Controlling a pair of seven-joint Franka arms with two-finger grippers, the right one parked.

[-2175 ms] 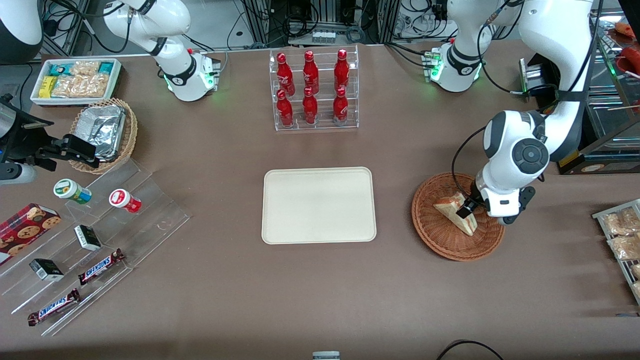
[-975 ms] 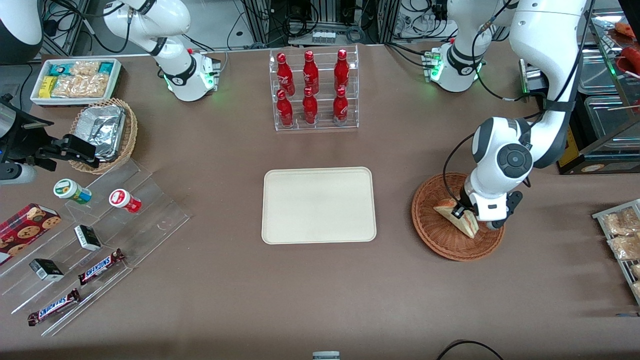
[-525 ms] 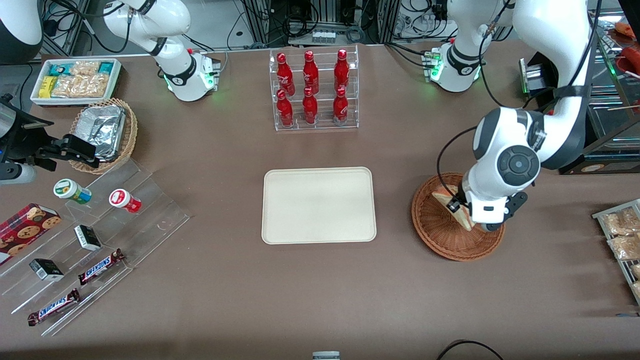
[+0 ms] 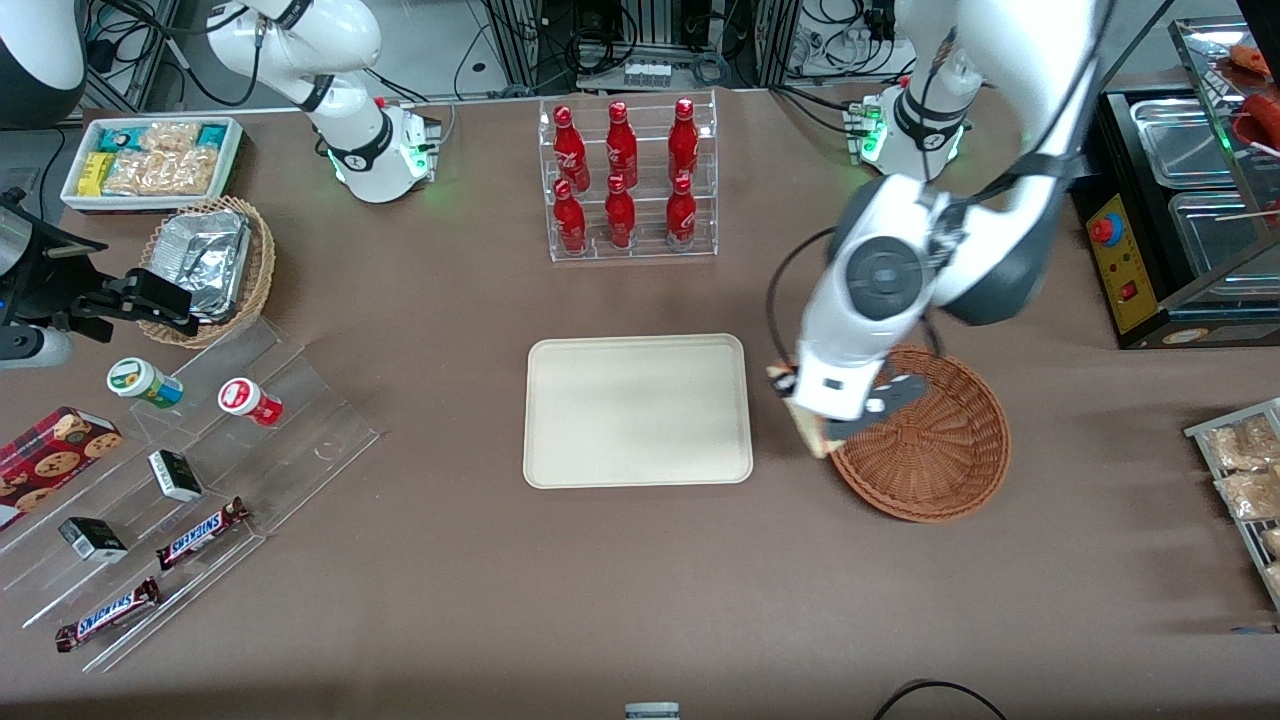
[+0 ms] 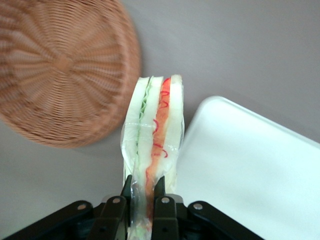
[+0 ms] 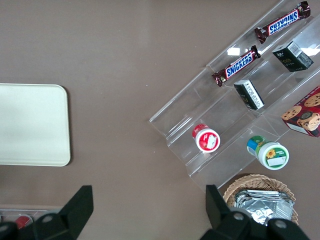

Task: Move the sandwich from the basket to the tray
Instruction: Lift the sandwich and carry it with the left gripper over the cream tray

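Left wrist view shows the gripper (image 5: 141, 192), jaws clamped on the white three-cornered sandwich (image 5: 152, 145); it hangs between the round brown woven basket (image 5: 60, 70) and the flat cream tray (image 5: 250, 175); lifting looks done; setting down is left.

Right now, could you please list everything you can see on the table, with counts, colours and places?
sandwich: one, white bread with red and green filling, held in the air between basket and tray.
basket: one, reddish-brown wicker, empty, toward the working arm's end.
tray: one, cream, bare, mid-table.
bottles: six, red, in a clear rack farther from the front camera than the tray.
foil basket: one, tan wicker, toward the parked arm's end.
snack bin: one, white, beside the foil basket.
Snickers bars: two, brown, on clear steps with small boxes and two cups.
cookie box: one, red, by the steps.
gripper: one, black, shut on the sandwich.
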